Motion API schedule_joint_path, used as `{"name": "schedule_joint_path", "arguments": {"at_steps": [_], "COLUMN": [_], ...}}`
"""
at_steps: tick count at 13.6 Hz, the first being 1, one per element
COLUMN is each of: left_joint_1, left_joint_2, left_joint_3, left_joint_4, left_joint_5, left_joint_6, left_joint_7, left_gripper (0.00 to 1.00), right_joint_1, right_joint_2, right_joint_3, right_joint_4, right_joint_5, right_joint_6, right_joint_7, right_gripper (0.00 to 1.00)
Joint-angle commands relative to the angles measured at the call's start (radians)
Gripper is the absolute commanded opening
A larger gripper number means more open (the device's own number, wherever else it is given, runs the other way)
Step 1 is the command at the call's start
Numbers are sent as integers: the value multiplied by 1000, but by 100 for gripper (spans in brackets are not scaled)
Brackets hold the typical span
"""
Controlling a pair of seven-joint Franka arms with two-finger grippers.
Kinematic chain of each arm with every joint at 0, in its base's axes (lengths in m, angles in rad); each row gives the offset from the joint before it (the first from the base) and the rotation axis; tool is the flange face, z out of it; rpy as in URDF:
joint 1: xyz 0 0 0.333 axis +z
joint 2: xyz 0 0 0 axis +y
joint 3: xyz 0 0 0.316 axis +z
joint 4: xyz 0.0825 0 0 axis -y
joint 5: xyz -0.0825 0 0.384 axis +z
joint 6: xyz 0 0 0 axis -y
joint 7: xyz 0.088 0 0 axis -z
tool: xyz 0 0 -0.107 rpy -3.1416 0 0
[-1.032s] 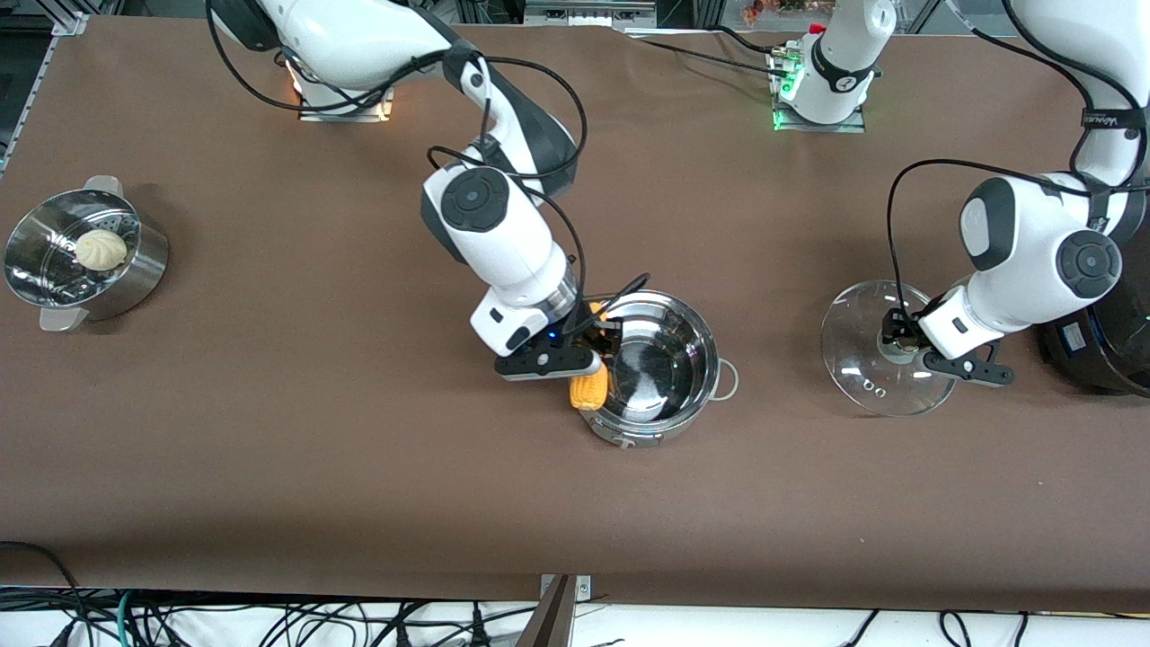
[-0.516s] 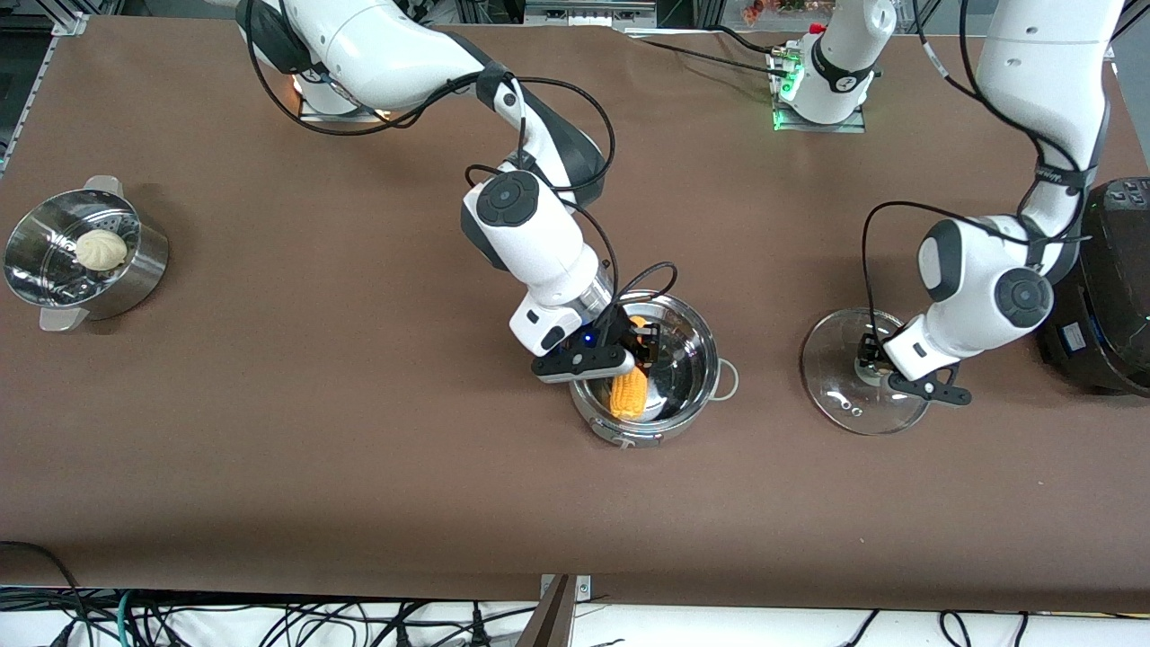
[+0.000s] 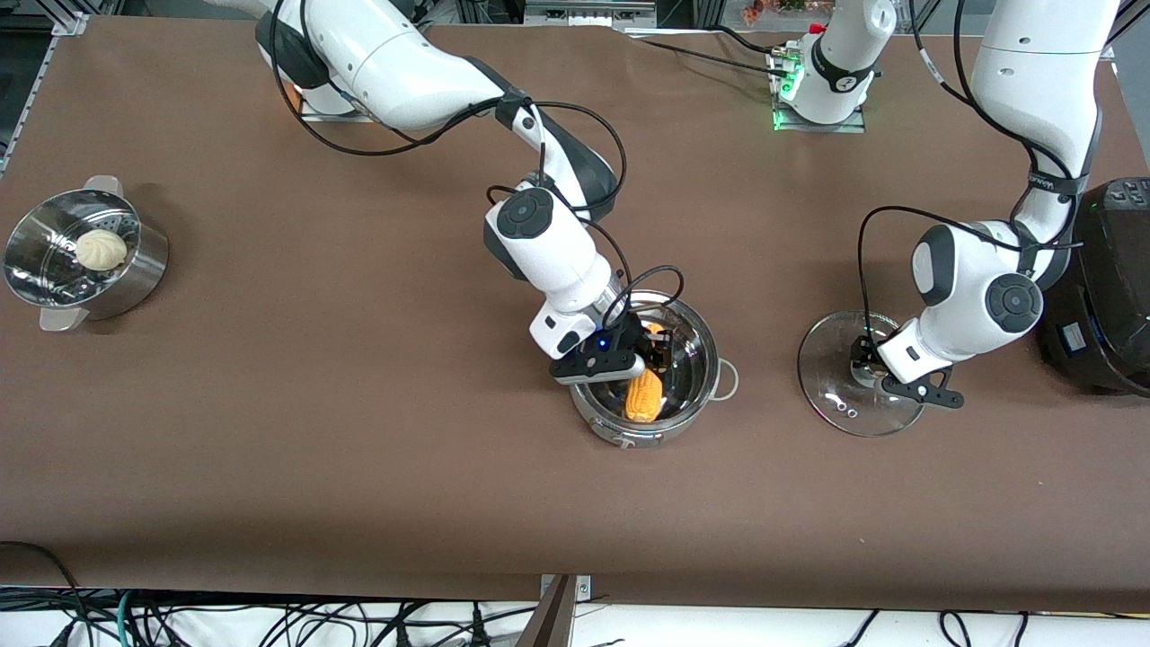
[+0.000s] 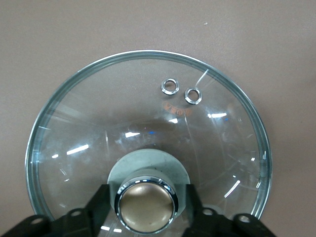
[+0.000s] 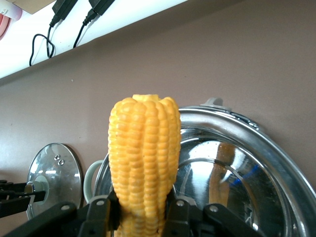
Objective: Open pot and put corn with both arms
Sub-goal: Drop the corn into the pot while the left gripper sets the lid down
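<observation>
Corn held over the open pot, lid set aside.

The right gripper (image 3: 649, 358) clamps the corn cob (image 3: 644, 396) by one end (its fingers (image 5: 106, 212) pinch the kernels) over the stainless-steel pot (image 3: 703, 395) mid-table. The left gripper (image 3: 864, 359) has opened around the tan knob (image 4: 146, 204) of the glass lid (image 3: 827, 386), which lies on the brown table (image 3: 359, 449) beside the pot, toward the left arm's end. A black rice cooker (image 3: 1110, 296) stands near that lid; a steamer pot (image 3: 135, 270) with a white bun (image 3: 100, 249) stands at the right arm's end.

Shiny mirror-bright steel pot (image 3: 696, 382), clear glossy glass lid (image 4: 148, 133), bumpy yellow corn (image 5: 143, 163), matt brown table cover (image 3: 359, 467)
</observation>
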Motion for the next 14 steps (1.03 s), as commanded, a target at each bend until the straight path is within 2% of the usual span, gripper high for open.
{"name": "schedule_joint_path", "arguments": {"at_steps": [1, 3, 4, 5, 9, 10, 11, 13, 14], "left_joint_1": [-1, 3, 6, 9, 13, 14, 25, 48, 48], "left_joint_2": [-13, -85, -148, -218, -436, -452, -473, -532, -543], "left_joint_3": [2, 2, 2, 2, 2, 2, 2, 10, 25], "left_joint_4": [3, -70, -113, -162, -265, -267, -267, -240, -183], "left_joint_5": [4, 8, 10, 10, 10, 10, 10, 10, 11], "left_joint_6": [-8, -13, -22, -25, -51, -51, -54, -132, -221], "left_joint_7": [-2, -2, -2, -1, -1, -1, -1, -2, -2], "left_gripper": [100, 100, 100, 100, 100, 100, 100, 100, 100], "right_joint_1": [1, 3, 3, 3, 20, 23, 27, 34, 34], "right_joint_2": [26, 28, 28, 31, 55, 57, 57, 55, 54], "right_joint_3": [4, 4, 2, 2, 1, -1, -4, -4, -4], "right_joint_4": [47, 37, 26, 17, 3, -8, -14, -15, -15], "right_joint_5": [-1, 1, -1, -1, -7, -7, -9, -25, -26], "right_joint_6": [6, 6, 9, 15, 32, 42, 47, 45, 44], "right_joint_7": [11, 11, 11, 11, 11, 12, 12, 15, 15], "right_gripper": [0, 2, 21, 28, 36, 49, 99, 100, 100]}}
